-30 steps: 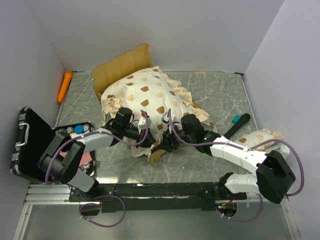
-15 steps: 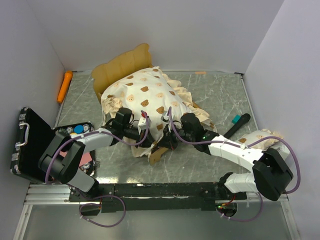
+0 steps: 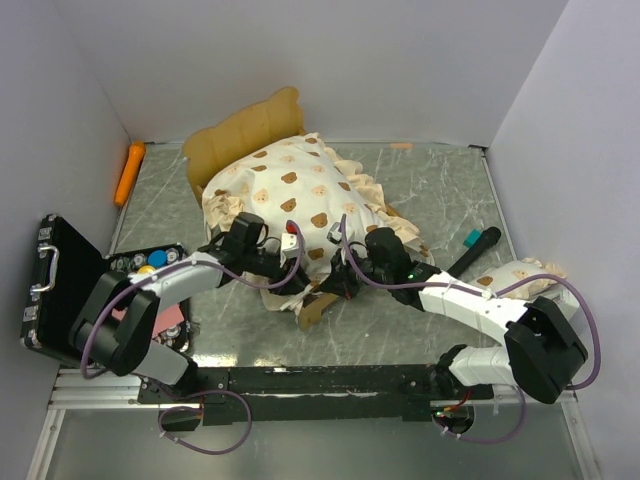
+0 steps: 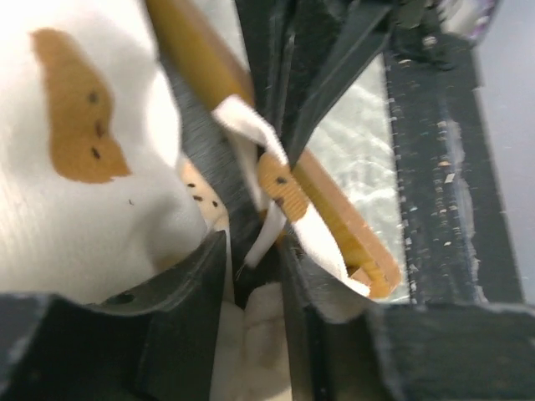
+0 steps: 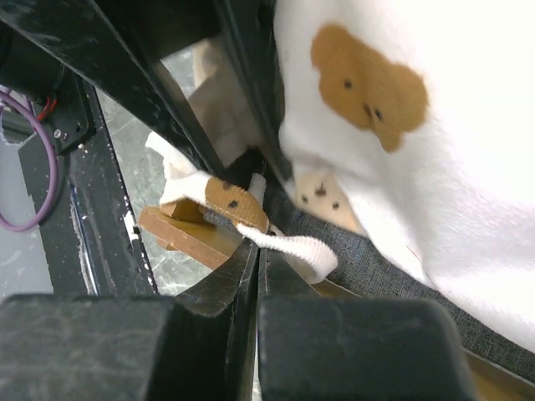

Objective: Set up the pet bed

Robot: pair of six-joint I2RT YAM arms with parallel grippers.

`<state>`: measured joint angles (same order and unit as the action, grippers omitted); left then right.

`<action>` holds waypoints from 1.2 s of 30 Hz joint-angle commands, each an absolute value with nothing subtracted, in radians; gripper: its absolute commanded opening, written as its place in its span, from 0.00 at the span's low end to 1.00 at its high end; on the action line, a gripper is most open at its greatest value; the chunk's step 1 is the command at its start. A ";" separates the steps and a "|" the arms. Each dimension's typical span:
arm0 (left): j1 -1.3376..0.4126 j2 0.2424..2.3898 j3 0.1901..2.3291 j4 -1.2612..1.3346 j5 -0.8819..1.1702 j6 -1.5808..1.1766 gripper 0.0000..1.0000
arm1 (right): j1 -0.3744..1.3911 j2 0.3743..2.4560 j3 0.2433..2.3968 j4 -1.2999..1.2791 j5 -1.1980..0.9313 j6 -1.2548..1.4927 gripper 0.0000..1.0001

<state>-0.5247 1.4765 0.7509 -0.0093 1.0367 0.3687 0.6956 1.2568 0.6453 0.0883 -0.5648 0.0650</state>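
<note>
The left pincer (image 4: 255,251) and the right pincer (image 5: 253,251) meet tip to tip at the near corner of the bed frame (image 3: 315,308). Only the right is closed on the mattress (image 3: 290,195). The left is parted around bunched cream ruffle with a white hem strip running into its narrow gap. The right's fingers are pressed together with that strip caught at their tips, just above the wooden rail and the grey base.

Against a second ago, the left arm's elbow has dropped lower and to the left. The left pincer has crept slightly toward the mattress, and the right arm has barely shifted. Mattress and frame lie as they did.

Counted, there are two pincers and one frame. One mattress is heaped askew on the frame beyond both pincers. One headboard (image 3: 245,128) stands behind the mattress. One pillow (image 3: 527,268) lies well to the right of the right pincer, partly hidden by that arm. One black marker (image 3: 478,245) lies right of the right pincer, one open black case (image 3: 60,290) far left of the left pincer, and one orange stick (image 3: 130,172) beyond the case.
</note>
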 commanded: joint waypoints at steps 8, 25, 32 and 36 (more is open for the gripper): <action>-0.512 1.287 0.865 -0.305 0.788 0.521 0.50 | 0.689 1.281 0.686 0.094 -0.592 0.046 0.00; -0.617 1.204 0.841 -0.641 0.655 0.641 0.54 | 0.686 1.327 0.719 0.098 -0.607 0.043 0.00; -0.623 1.235 0.808 -0.597 0.615 0.632 0.54 | 0.687 1.318 0.710 0.104 -0.603 0.041 0.00; -0.624 1.236 0.805 -0.606 0.621 0.644 0.33 | 0.689 1.316 0.709 0.107 -0.603 0.041 0.00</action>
